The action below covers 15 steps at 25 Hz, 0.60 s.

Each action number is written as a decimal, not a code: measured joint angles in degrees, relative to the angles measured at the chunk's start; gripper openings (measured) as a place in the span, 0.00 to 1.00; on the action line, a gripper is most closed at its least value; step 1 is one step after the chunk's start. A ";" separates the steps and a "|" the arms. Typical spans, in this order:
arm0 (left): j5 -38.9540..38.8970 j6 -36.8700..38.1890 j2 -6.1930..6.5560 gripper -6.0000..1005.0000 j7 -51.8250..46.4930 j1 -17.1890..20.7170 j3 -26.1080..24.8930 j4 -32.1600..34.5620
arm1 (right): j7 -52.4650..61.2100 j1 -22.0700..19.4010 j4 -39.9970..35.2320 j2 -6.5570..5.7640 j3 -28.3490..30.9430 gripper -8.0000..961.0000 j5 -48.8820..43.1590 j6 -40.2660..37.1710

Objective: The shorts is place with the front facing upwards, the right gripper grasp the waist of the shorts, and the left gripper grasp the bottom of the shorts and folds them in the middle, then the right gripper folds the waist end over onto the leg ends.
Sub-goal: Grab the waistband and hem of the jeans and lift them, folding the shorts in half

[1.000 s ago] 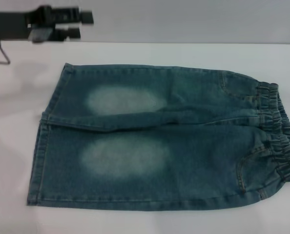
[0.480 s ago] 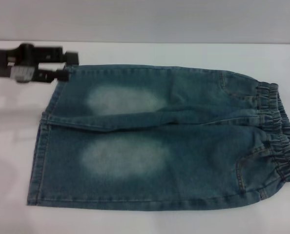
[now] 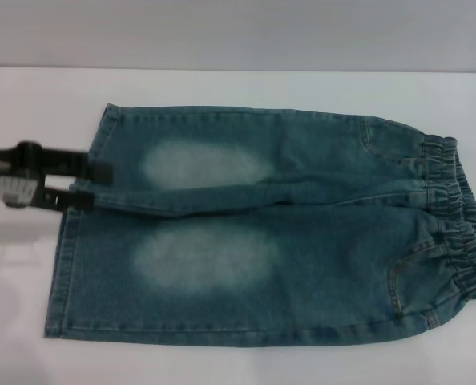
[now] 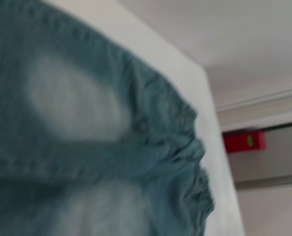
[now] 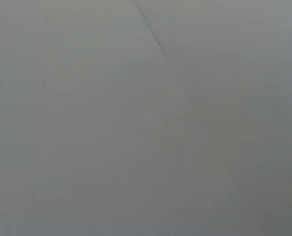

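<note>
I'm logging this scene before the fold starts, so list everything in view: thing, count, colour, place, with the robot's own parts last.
shorts: one pair, blue-green denim with two pale faded patches, lying flat, front up, across the middle of the table.
elastic waistband: one, blue-green, gathered, at the robot's right end of the shorts.
leg ends: two, blue-green stitched hems, at the robot's left end.
table: one, white, under the shorts.
red box: one, red, on the far wall in the left wrist view.
left gripper: one, black, open, fingertips at the leg ends where the two legs meet.
right gripper: not in view.
</note>
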 joint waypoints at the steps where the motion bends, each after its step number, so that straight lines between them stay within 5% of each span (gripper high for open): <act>1: 0.00 0.00 0.00 0.82 0.00 0.00 0.00 0.00 | 0.00 0.01 0.00 -0.08 -0.02 0.68 -0.07 0.07; 7: -0.01 0.79 -2.72 0.82 -1.42 2.43 5.09 4.51 | -0.02 0.10 0.18 -0.48 0.03 0.68 -0.16 0.99; 15: 0.04 1.11 -2.92 0.82 -2.77 4.18 6.05 4.92 | -0.12 -0.06 0.03 -0.62 0.03 0.68 -0.17 1.99</act>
